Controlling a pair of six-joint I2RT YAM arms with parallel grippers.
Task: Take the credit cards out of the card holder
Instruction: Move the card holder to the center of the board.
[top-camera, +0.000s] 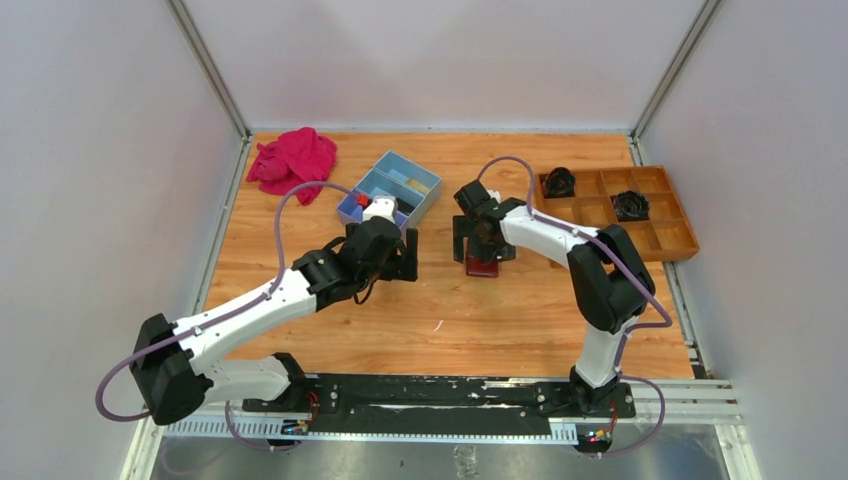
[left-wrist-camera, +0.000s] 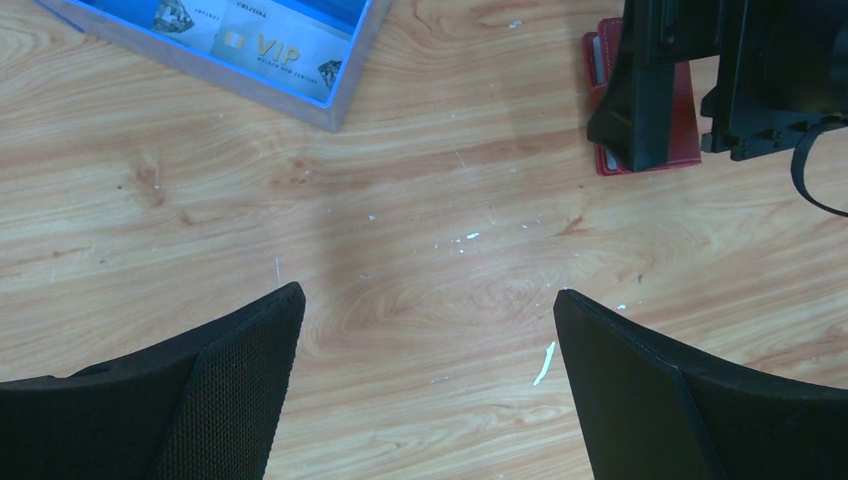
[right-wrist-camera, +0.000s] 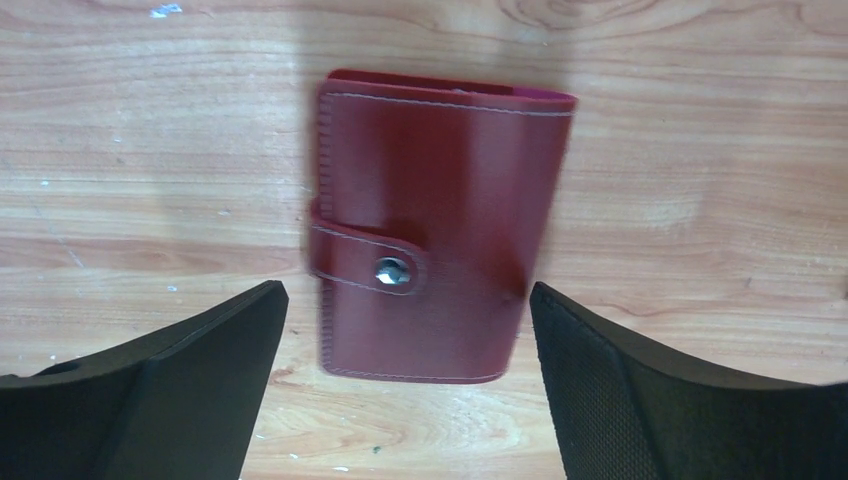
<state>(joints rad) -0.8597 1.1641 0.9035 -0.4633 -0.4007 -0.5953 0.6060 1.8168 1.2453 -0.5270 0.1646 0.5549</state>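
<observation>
Card holder (right-wrist-camera: 430, 230) closed on table (right-wrist-camera: 150, 150), right pincer (right-wrist-camera: 408, 300) above, blue box (left-wrist-camera: 200, 70) near

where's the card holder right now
Top view: the card holder lies closed right of centre, directly under the right gripper, jaws open, with the blue box up-left of it.

Closed holder (right-wrist-camera: 430, 230) flat on bench (right-wrist-camera: 150, 150).
Dark red, stitched along the edges, front face up; strap (right-wrist-camera: 365, 262) folded across from the left edge and fastened with a metal stud (right-wrist-camera: 391, 271). Two pale cards (left-wrist-camera: 275, 48), one printed "VIP", flat inside blue box (left-wrist-camera: 340, 100), well apart from holder.
</observation>
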